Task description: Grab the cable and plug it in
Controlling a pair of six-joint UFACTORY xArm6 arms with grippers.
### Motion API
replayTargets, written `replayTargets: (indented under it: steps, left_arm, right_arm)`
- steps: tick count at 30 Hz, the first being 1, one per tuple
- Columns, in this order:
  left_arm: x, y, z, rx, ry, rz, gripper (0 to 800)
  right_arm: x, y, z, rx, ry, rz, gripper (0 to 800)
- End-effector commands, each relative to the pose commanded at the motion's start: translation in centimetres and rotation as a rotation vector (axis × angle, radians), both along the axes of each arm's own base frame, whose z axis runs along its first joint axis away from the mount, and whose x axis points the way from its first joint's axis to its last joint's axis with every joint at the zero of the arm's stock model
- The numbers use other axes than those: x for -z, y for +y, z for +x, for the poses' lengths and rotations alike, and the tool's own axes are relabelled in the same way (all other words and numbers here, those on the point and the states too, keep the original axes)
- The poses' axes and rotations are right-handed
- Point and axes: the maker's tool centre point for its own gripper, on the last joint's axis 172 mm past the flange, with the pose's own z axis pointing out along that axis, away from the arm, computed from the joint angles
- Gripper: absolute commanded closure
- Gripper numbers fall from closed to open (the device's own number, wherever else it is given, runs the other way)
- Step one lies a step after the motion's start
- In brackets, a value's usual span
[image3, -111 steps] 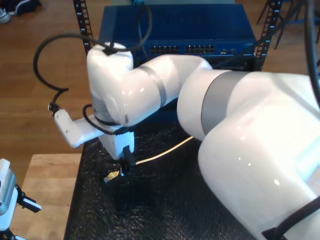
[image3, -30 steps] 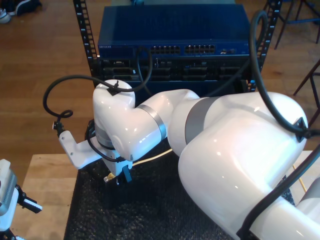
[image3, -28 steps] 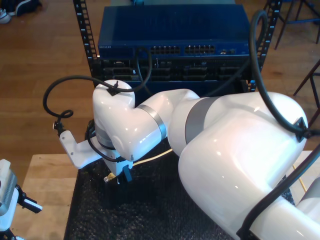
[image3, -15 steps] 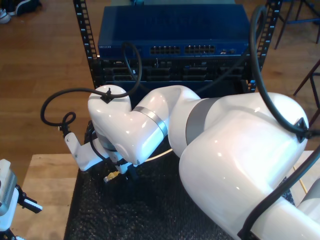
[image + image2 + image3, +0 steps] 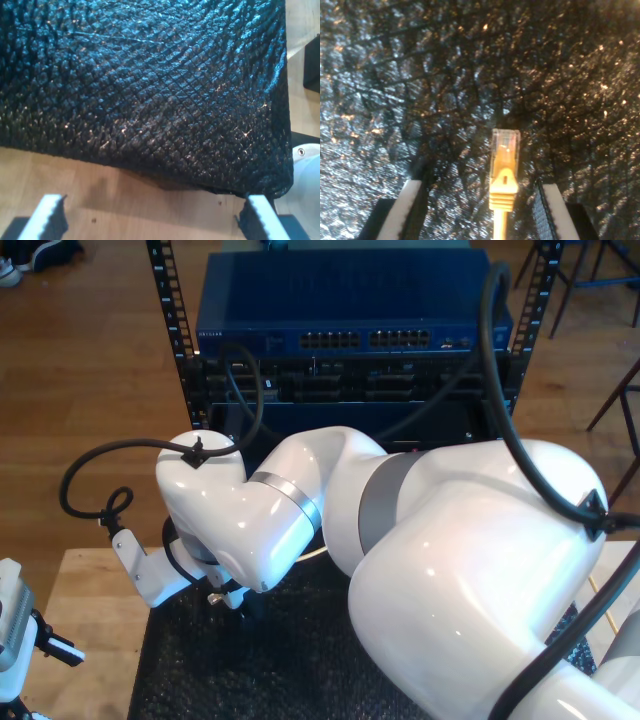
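Observation:
The cable's clear plug (image 5: pixel 505 145) with its yellow boot lies on the black mat (image 5: pixel 395 75), pointing away from the camera. My second gripper (image 5: pixel 480 197) is open, one pad (image 5: pixel 411 205) on each side of the plug and neither touching it. In the exterior view the big white arm bends low over the mat, and its wrist (image 5: pixel 225 530) hides the gripper; a bit of the plug (image 5: pixel 214 597) peeks out beneath. My first gripper (image 5: pixel 154 217) is open over bare wood at the mat's edge (image 5: pixel 150 170), nothing between its fingers.
A blue network switch (image 5: pixel 345 300) with rows of ports (image 5: pixel 365 340) sits in a black rack at the back. Thick black arm cables (image 5: pixel 85 465) loop at the exterior view's left. A white gripper part (image 5: pixel 15 625) shows at that view's lower left, over the wooden table (image 5: pixel 95 640).
The big arm has dropped lower and swung its wrist toward the exterior view's left, so its gripper, seen earlier above the plug, is now hidden under the wrist.

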Motion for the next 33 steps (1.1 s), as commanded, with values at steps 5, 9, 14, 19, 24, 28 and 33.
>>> replayTargets:
  steps: [5,9,14,19,24,28,33]
  left_arm:
    - [-0.01,-0.03,-0.03,0.001,0.001,-0.001,0]
    - [-0.01,-0.03,-0.03,0.001,0.001,-0.001,0]
    - [-0.01,-0.03,-0.03,0.001,0.001,-0.001,0]
    - [-0.02,-0.06,-0.06,0.001,0.002,-0.002,0]
    - [-0.02,-0.06,-0.06,0.001,0.002,-0.002,0]
    - [-0.02,-0.06,-0.06,0.001,0.002,-0.002,0]
    - [-0.02,-0.06,-0.06,0.001,0.002,-0.002,0]
  right_arm:
    - [0.02,0.02,0.04,-0.001,-0.001,-0.001,328]
    - [-0.05,0.21,0.1,-0.004,-0.005,0.002,372]
    - [0.04,0.24,0.15,-0.005,-0.005,0.001,392]
    - [-0.02,0.28,0.32,-0.005,-0.008,0.003,417]
    - [-0.07,0.27,0.53,-0.003,-0.01,0.005,425]
    - [-0.14,0.3,0.59,-0.004,-0.012,0.006,445]
    - [-0.08,0.19,0.61,-0.003,-0.011,0.004,488]
